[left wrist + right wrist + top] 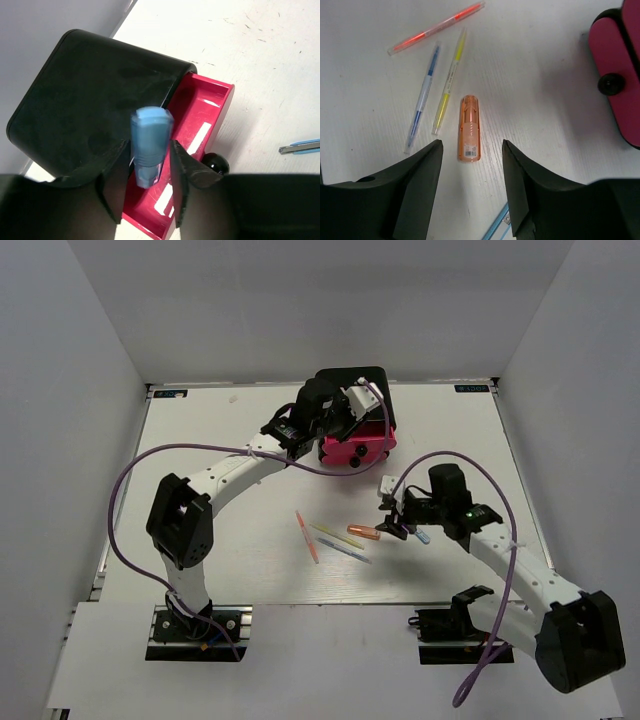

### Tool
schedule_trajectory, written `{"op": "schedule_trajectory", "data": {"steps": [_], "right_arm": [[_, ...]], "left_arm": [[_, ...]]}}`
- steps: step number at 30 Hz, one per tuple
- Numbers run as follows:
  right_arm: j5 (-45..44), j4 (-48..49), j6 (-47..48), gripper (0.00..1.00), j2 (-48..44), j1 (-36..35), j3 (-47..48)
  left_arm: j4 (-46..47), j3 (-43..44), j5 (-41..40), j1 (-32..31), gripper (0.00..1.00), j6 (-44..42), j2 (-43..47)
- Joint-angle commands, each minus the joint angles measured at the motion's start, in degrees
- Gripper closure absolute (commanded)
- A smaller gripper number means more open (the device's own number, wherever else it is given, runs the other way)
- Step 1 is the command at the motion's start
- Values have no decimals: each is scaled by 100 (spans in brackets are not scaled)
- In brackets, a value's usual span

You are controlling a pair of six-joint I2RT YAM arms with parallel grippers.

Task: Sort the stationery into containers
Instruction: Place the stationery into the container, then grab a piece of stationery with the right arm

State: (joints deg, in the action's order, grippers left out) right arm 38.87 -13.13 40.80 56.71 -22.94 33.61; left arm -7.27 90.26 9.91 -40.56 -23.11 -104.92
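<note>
My left gripper (149, 150) is opening and letting go of the stubby blue marker (150, 145), whose outline is blurred, over the open top pink drawer (200, 115) of the black box (90, 100). From above, this gripper (358, 405) is over the box (375, 390). My right gripper (472, 145) is open and empty, its jaws either side of the near end of the stubby orange marker (470, 130) on the table. Beside it lie the yellow pen (449, 82), the grey-blue pen (422, 97) and the pink pen (437, 27). The light-blue pen (495, 230) lies under the gripper.
The shut pink drawer fronts (620, 65) with a black knob (611, 83) stand to the right of my right gripper. The open drawer's knob (215, 164) is by my left fingers. White walls close in the table (200, 440) on three sides.
</note>
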Motion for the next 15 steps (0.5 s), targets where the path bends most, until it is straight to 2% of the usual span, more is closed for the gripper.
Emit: {"op": "schedule_trajectory", "data": {"steps": [1, 2, 5, 6, 7, 10, 11, 12, 13, 15], "right_arm": [[235, 108, 438, 43, 331, 9, 304], [226, 91, 464, 43, 419, 17, 339], [217, 161, 561, 42, 507, 18, 401], [182, 170, 605, 42, 534, 18, 401], [165, 196, 622, 42, 578, 9, 410], [339, -30, 1095, 42, 657, 18, 410], [419, -154, 1898, 42, 718, 26, 419], [559, -294, 2175, 42, 780, 26, 454], [682, -844, 3109, 43, 981, 18, 558], [744, -1226, 3617, 46, 1305, 35, 656]], "left_arm": [[6, 88, 134, 30, 51, 44, 297], [6, 88, 134, 30, 48, 96, 297], [6, 88, 134, 30, 47, 97, 297], [6, 88, 73, 30, 36, 97, 297], [6, 88, 72, 30, 31, 97, 297], [6, 141, 20, 30, 27, 201, 472], [93, 141, 20, 30, 27, 254, 542], [146, 141, 20, 30, 25, 368, 622], [147, 141, -120, 30, 24, 456, 814], [51, 63, -278, 30, 21, 867, 1069]]}}
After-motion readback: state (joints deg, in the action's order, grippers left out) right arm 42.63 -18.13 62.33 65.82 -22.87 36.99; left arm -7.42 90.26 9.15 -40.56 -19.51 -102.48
